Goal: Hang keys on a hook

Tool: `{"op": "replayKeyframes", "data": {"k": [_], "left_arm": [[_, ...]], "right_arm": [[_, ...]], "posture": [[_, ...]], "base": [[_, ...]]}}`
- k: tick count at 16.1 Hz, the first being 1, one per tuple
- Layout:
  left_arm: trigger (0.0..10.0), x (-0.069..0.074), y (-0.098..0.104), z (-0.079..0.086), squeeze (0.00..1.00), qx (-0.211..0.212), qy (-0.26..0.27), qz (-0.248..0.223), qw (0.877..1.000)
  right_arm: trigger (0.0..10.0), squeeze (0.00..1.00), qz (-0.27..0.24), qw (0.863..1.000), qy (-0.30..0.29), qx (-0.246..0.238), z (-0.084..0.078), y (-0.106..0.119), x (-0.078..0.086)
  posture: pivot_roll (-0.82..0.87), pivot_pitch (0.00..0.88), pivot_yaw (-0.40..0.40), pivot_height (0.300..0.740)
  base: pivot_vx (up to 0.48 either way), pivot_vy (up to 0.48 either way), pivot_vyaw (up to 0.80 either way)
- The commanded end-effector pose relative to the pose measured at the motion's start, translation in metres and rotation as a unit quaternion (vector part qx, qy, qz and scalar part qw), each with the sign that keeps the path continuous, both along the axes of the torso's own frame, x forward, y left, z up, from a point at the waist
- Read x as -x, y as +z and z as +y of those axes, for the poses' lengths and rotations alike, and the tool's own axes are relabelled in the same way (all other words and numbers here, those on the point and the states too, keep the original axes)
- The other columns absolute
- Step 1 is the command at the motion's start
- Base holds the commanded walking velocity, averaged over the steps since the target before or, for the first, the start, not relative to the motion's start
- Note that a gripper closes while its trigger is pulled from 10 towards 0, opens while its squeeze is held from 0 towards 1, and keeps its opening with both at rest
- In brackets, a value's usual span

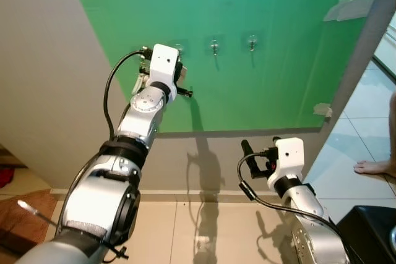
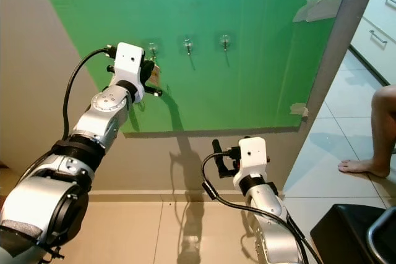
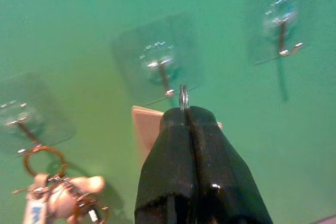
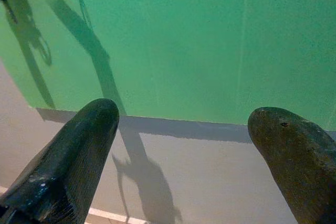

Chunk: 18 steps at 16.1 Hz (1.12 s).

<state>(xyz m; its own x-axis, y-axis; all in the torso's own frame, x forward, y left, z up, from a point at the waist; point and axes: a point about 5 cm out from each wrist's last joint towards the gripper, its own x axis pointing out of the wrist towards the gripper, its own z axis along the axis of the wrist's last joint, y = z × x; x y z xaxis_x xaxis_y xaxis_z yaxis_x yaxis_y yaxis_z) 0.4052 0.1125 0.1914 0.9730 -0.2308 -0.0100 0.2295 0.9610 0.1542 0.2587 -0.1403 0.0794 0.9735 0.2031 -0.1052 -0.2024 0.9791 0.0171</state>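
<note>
Left gripper (image 3: 184,109) clenched on a silver key ring (image 3: 184,98), a pale tan tag (image 3: 146,129) hanging behind its fingers. Ring sits just beside the tip of the nearest clear adhesive hook (image 3: 163,72) on the green board (image 1: 278,60). The left wrist view also reveals another key bunch (image 3: 58,192) on the neighbouring hook; its small label is unreadable. Right gripper (image 4: 184,145) released, low, near the wall.

I'm looking at what seems a room in a home: pale floor tiles (image 1: 185,227), a plain grey wall (image 1: 49,91) with a skirting board, white cabinet drawers (image 2: 377,23) at the right edge, and a person's bare foot (image 2: 359,166) on the floor. A green sheet (image 1: 278,60) taped to the wall carries stick-on hooks (image 1: 214,46).
</note>
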Motion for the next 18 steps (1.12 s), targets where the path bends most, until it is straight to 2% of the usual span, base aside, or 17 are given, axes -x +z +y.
{"op": "replayKeyframes", "data": {"k": [1,4,12,18], "left_arm": [[0.0,-0.003,0.007,0.008,0.0,-0.007,0.017,-0.008,1.0],[0.0,-0.008,0.014,0.008,0.0,-0.014,0.02,-0.009,1.0],[0.0,-0.012,0.018,0.006,0.0,-0.048,0.023,-0.001,0.999],[0.0,-0.015,0.023,0.006,0.0,-0.053,0.036,0.011,0.998]], "right_arm": [[10.0,0.0,-0.008,1.0,0.006,0.002,0.003,0.004,0.002],[10.0,0.0,-0.004,1.0,0.004,0.002,0.003,0.002,0.005],[10.0,0.0,0.004,1.0,0.0,0.003,0.002,-0.001,0.011],[10.0,0.0,0.01,1.0,0.0,0.003,0.002,-0.003,0.014]], "posture": [[-0.15,0.0,0.13,0.74],[-0.16,0.0,0.137,0.74],[-0.17,0.0,0.144,0.74],[-0.18,0.0,0.146,0.74]], "base": [[0.0,0.0,0.0],[0.0,0.0,0.0],[0.0,0.0,0.0],[0.0,0.0,0.0]]}}
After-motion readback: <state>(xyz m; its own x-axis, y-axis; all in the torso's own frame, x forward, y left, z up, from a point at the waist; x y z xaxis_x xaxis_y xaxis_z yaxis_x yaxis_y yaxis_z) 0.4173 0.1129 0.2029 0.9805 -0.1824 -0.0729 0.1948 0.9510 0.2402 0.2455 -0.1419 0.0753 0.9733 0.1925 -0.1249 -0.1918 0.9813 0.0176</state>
